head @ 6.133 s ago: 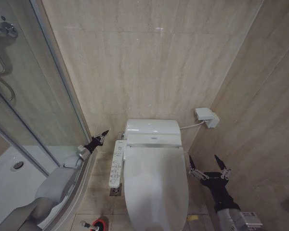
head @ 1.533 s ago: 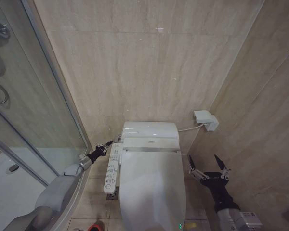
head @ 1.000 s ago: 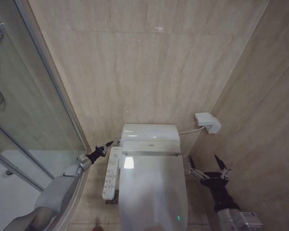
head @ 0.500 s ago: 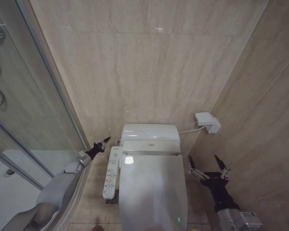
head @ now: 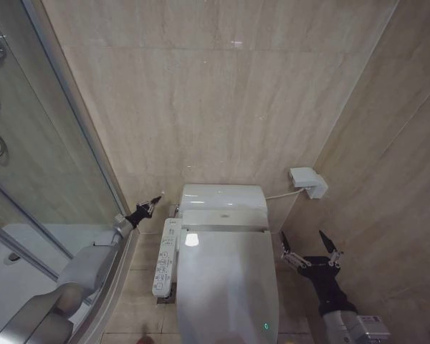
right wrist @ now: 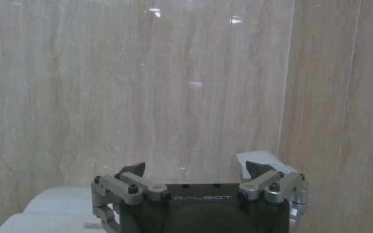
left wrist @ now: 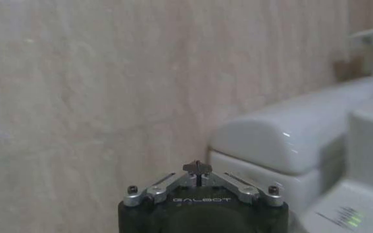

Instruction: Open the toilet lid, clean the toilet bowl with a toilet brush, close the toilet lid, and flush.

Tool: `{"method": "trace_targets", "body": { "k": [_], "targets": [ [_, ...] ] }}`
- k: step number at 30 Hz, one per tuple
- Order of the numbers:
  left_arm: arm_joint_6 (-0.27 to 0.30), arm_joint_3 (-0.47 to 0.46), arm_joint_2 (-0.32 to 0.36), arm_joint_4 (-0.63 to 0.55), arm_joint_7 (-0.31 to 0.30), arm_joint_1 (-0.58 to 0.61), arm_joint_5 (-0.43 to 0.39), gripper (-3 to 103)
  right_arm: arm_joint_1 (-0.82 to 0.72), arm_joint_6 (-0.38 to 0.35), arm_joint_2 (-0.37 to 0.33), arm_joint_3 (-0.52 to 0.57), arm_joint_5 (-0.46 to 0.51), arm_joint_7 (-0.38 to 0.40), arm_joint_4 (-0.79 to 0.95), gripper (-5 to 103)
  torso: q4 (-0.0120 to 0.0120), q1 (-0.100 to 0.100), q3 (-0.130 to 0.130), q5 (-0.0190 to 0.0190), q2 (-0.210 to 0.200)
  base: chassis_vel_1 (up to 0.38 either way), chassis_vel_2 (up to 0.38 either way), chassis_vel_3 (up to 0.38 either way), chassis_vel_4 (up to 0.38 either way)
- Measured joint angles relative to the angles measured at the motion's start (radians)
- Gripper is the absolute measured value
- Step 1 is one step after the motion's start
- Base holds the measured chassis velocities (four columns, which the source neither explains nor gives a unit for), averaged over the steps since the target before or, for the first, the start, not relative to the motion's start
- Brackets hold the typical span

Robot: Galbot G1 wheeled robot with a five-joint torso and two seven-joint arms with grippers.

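Two tools are mine to report, one per arm. On my left, the dark tool (head: 149,203) is pinched shut with its tips meeting in a point, and it grips nothing; it hangs in the air just beside the rear left corner of the toilet, near the beige marble-patterned wall (head: 222,93), touching neither. From the left wrist view, the same left tool (left wrist: 198,167) shows its tips pressed together, with the rounded white rear housing of the toilet (left wrist: 283,145) a little way beyond it.

On my right, the tool (head: 307,248) is spread wide, its two dark fingers splayed apart and empty, held low beside the right flank of the toilet, close to the side wall. In the right wrist view the right tool (right wrist: 196,171) has both fingers standing well apart, facing the wall.

One toilet stands before me. Its one large glossy white oval lid (head: 226,283) lies flat and closed over the bowl, with a small green light glowing near its front edge. One long white control panel with rows of small buttons (head: 165,256) runs along the toilet's left side. One small white box (head: 308,182) sits on the wall to the right, joined to the toilet by a white cable. One glass shower screen (head: 39,143) stands at my left.
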Motion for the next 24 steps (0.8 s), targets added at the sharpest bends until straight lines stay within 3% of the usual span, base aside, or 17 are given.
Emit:
{"method": "trace_targets", "body": {
  "k": [12, 24],
  "targets": [
    [-0.006, -0.004, 0.001, 0.015, 0.104, 0.033, 0.041, 0, 0.000, 0.000, 0.000, 0.000, 0.000, 0.000, 0.000, 100, 0.0003, 0.000, 0.000, 0.0000, 0.000, 0.000, 0.000, 0.000, 0.000],
    [-0.010, -0.007, -0.015, 0.016, 0.117, 0.036, 0.051, 0, 0.000, 0.000, 0.000, 0.000, 0.000, 0.000, 0.000, 100, 0.0001, 0.000, 0.000, -0.0001, 0.000, 0.000, 0.000, 0.000, 0.000]
  ]
}}
